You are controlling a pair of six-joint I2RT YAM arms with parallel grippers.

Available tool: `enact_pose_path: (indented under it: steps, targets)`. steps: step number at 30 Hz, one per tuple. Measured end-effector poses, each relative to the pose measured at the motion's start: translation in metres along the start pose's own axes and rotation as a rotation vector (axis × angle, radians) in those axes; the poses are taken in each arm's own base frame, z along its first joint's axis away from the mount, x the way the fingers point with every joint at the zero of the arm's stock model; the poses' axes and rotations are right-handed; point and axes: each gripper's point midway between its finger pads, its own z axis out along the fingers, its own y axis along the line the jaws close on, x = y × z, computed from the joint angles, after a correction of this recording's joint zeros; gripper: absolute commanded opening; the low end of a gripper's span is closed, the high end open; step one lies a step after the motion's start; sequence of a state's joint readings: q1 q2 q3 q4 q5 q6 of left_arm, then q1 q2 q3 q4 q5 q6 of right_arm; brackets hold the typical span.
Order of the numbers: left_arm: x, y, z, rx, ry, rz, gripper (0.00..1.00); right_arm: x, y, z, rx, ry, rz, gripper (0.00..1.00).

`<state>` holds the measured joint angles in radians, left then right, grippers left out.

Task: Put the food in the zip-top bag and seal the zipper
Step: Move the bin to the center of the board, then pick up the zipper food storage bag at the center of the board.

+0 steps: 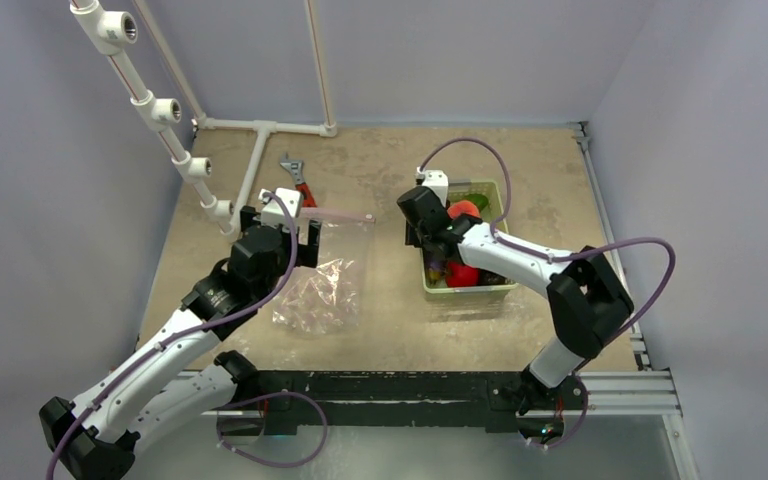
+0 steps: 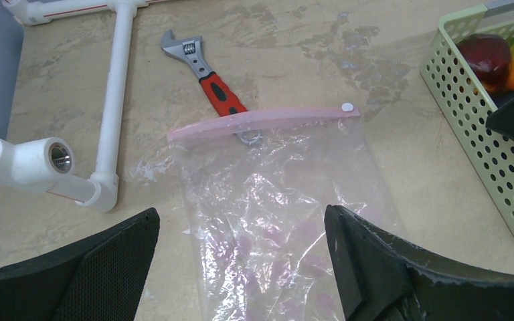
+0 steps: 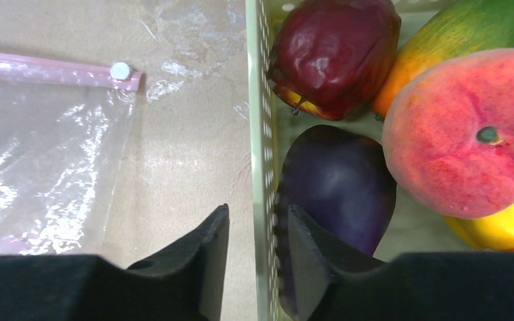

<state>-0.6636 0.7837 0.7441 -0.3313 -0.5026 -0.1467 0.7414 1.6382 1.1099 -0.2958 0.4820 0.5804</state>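
The food [image 1: 462,273] is seen lying in the pale green mesh basket [image 3: 261,100], none of it in the zip-top bag [image 2: 274,200], which is spread flat on the table [image 2: 375,40] just left of the basket with its pink zipper [image 2: 261,120] along the far edge and a white slider [image 2: 347,107] at the zipper's right end. Whether the mouth is parted cannot be told. The bag's far edge is laid over the handle end of a red-handled wrench [image 2: 221,87]. The right gripper [image 3: 258,221] is held low at the basket's left wall with its jaws a little apart, one finger outside the wall and one inside, just beside the purple eggplant [image 3: 338,184]; nothing is pinched. The left gripper [image 2: 241,215] is poised above the bag with its jaws spread wide and nothing between them. The step in hand is judged to be letting go of the basket's wall and going to the bag's zipper slider to open it. For it to be done well, the right gripper should be raised clear of the wall and carried left to the slider end of the bag's zipper, and the jaws should be lowered across the slider. A closure made where the jaws now stand would catch the mesh wall, and the basket would probably be dragged. The peach-like fruit [image 3: 462,134] and the dark red fruit [image 3: 334,53] are pressed close to the eggplant, so a straight lift is advised later. The bag's mouth should be held open by the left gripper before any piece is brought across.
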Motion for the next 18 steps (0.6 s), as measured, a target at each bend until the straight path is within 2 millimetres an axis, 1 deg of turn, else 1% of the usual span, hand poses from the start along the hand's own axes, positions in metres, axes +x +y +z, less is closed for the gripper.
enact_pose_path:
  steps: [2, 6, 8, 11, 14, 18]
  targets:
    - [0.001, 0.000, 0.000, -0.001, 0.002, 0.001, 0.92, -0.006, 0.002, -0.004, -0.006, -0.010, 0.008, 0.48]
    - [0.001, 0.000, 0.001, -0.003, 0.003, 0.002, 0.92, -0.029, 0.009, -0.019, -0.036, -0.048, 0.033, 0.51]
    - [0.001, 0.001, 0.001, -0.005, 0.002, 0.002, 0.92, -0.044, 0.015, -0.030, -0.066, -0.078, 0.051, 0.55]
    - [0.001, 0.001, 0.001, -0.009, 0.002, 0.001, 0.92, -0.064, 0.031, -0.049, -0.156, -0.111, 0.080, 0.59]
    - [0.000, 0.002, 0.001, -0.013, 0.002, 0.001, 0.92, -0.070, 0.048, -0.064, -0.245, -0.120, 0.091, 0.64]
    - [0.000, 0.003, 0.001, -0.019, 0.001, 0.001, 0.92, -0.066, 0.073, -0.075, -0.360, -0.099, 0.084, 0.72]
